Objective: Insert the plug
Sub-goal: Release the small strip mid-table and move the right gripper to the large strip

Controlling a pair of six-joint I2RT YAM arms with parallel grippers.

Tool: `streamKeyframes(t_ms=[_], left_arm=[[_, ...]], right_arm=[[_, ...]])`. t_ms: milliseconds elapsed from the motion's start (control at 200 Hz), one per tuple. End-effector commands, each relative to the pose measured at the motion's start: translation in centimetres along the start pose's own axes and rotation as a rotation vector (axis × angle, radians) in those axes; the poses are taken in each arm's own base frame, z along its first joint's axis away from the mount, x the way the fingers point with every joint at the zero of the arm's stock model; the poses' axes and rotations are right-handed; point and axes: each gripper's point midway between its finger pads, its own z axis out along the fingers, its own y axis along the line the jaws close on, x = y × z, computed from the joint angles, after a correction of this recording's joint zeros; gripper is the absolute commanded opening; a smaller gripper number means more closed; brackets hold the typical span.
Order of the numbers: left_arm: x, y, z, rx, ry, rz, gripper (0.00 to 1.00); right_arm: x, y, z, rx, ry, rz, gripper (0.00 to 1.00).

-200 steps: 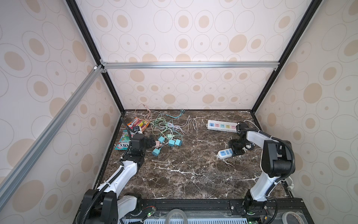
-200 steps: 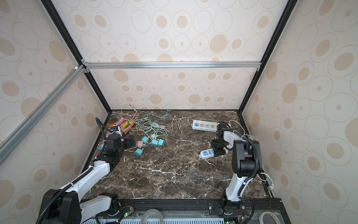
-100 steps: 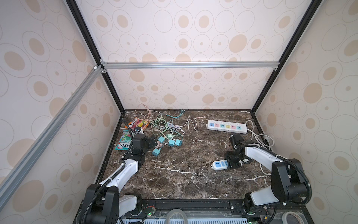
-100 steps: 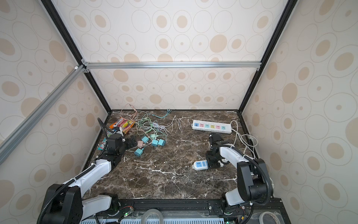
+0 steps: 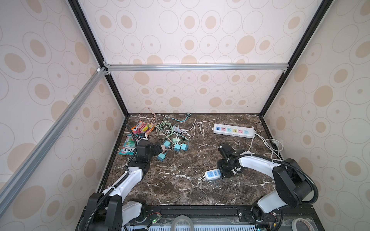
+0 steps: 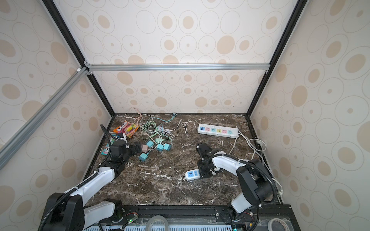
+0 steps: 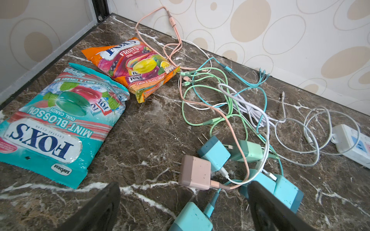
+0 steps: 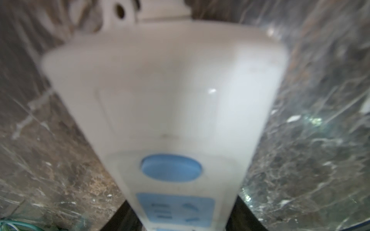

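Plugs (image 5: 177,147), where?
– Far left of the table (image 5: 180,192), one loose cluster: pink plug (image 7: 195,173), teal plugs (image 7: 214,153) round it, a mint-green one (image 7: 248,153) behind. All lie flat, cables (image 7: 251,113) attached and tangled toward the back.

Left hand (image 7: 183,185)?
– Low over the table at the cluster, spread wide, nothing in it. Pink plug lies just ahead of the gap, prongs toward the mint bag (image 7: 50,128). One finger (image 7: 266,210) overlaps a teal plug in the wrist view; touching or not, cannot tell.

Right hand (image 5: 225,172)?
– Right of centre, pinching the small strip (image 5: 211,174) by one end, a finger on each long side. Blue sockets face up. Strip on the table or just off it: cannot tell.

Other items?
– Long strip (image 5: 233,131) at the back right, flat, sockets up, well apart from both hands. Two candy bags (image 7: 136,66) between the plugs and the table's left edge.
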Motion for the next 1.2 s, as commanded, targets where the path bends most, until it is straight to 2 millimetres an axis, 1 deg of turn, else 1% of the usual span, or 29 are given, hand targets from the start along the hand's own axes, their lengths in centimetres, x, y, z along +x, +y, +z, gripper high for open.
streamKeyframes(t_ms=[0,90,255,420,555,680,745,835,900,975,1035,1080,1140,1195], left_arm=[[-0.3,-0.2,-0.5,0.003,-0.016,-0.028,0.98],[-0.4,-0.3,-0.6,0.000,-0.020,-0.028,0.98],[-0.5,-0.5,-0.7,-0.002,-0.021,-0.027,0.98],[-0.7,-1.3,-0.9,0.004,-0.032,-0.029,0.98],[-0.8,-2.6,-1.0,0.014,-0.034,-0.016,0.98],[-0.6,-4.8,-1.0,0.042,-0.028,0.011,0.98],[-0.3,-6.2,-1.1,0.060,-0.023,0.019,0.99],[0.0,-8.4,-1.1,0.096,-0.022,0.021,0.98],[0.3,-10.2,-1.1,0.123,-0.021,0.022,0.98],[0.8,-12.2,-1.0,0.149,-0.018,0.030,0.98],[1.2,-13.9,-0.8,0.168,-0.011,0.043,0.98],[1.7,-15.1,-0.6,0.182,-0.001,0.051,0.98],[2.2,-16.9,-0.4,0.208,0.013,0.062,0.98],[2.7,-18.5,-0.1,0.232,0.031,0.073,0.98]], right_arm=[[1.4,-0.3,0.6,0.041,0.039,0.092,0.63],[1.4,-0.2,0.4,0.051,0.030,0.065,0.67],[0.9,0.5,-0.9,-0.002,-0.010,0.034,0.76],[0.3,0.4,-1.4,-0.036,-0.025,0.033,0.81],[-0.2,0.9,-2.0,-0.076,-0.057,-0.022,0.85],[-1.2,1.6,-3.3,-0.129,-0.121,-0.105,0.89],[-2.1,2.6,-4.4,-0.185,-0.174,-0.174,0.91],[-2.8,4.2,-5.6,-0.260,-0.206,-0.272,0.92],[-3.8,5.9,-6.9,-0.321,-0.270,-0.379,0.94],[-4.8,8.4,-8.3,-0.374,-0.362,-0.580,0.95],[-5.0,10.3,-9.4,-0.404,-0.418,-0.744,1.00],[-5.1,11.5,-10.0,-0.413,-0.441,-0.853,1.00],[-5.9,13.0,-10.7,-0.416,-0.478,-0.935,1.00],[-7.3,14.1,-11.2,-0.403,-0.500,-0.943,1.00]])
